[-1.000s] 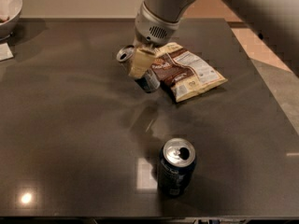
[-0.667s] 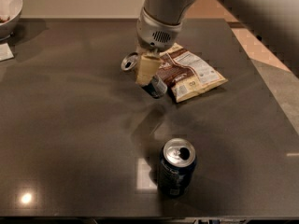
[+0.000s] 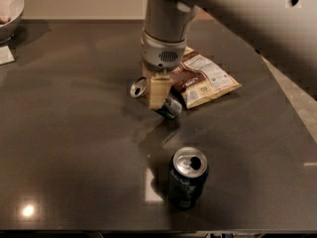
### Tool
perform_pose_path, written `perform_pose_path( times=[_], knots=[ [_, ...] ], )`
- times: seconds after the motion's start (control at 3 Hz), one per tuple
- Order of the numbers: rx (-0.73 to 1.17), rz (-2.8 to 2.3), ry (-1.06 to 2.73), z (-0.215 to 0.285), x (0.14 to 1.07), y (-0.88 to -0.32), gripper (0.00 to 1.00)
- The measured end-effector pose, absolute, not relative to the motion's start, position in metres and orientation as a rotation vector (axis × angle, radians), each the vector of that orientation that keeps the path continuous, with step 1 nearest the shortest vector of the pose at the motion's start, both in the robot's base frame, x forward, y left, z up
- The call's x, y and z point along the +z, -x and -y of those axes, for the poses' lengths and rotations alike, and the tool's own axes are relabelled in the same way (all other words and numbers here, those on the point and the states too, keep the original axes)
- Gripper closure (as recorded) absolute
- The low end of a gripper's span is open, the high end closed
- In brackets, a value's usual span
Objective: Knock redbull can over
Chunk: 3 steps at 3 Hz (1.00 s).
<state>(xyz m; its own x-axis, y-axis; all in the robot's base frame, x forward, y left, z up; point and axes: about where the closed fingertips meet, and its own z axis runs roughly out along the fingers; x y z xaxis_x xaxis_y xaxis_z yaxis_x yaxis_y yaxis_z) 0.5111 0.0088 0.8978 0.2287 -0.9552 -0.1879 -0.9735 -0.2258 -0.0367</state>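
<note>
**Tech:** Entry for this moment. Where was the redbull can [image 3: 171,107]?

**Me:** Off the upright, near the middle of the desk [image 3: 74,143]. Its silver top pointed to the picture's left and its blue end toward the near right. I could not tell whether it lay flat or was only tipped steeply.

**Tech:** And your pincer [image 3: 158,95]?

**Me:** Straight over the can, crossing its middle and hiding that part, with the cream-coloured tip down at the can's level. Wide, narrow or gripping: I could not tell. My wrist rose above it and the arm ran off to the upper right.

**Tech:** What was nearby?

**Me:** A brown and white snack bag [image 3: 205,81] lay flat just beside the can on the picture's right. Whether the two touched, I could not say. A dark blue soda can [image 3: 187,178] stood upright, opened top showing, well apart toward the near edge.

**Tech:** Further out?

**Me:** A pale bowl [image 3: 10,9] at the far left corner, cut by the frame. A white slip [image 3: 5,56] lay below it at the left edge.
</note>
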Motion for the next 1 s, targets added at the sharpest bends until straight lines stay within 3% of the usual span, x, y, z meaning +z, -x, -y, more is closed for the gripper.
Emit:
perform_pose_path(
  times=[0.33, 0.67, 1.0],
  knots=[
    [0.186, -1.829, 2.426, -0.013, 0.883, -0.501, 0.37],
    [0.185, -1.82, 2.495, -0.02, 0.858, -0.496, 0.0],
    [0.181, -1.814, 2.487, -0.021, 0.859, -0.497, 0.0]
  ],
)
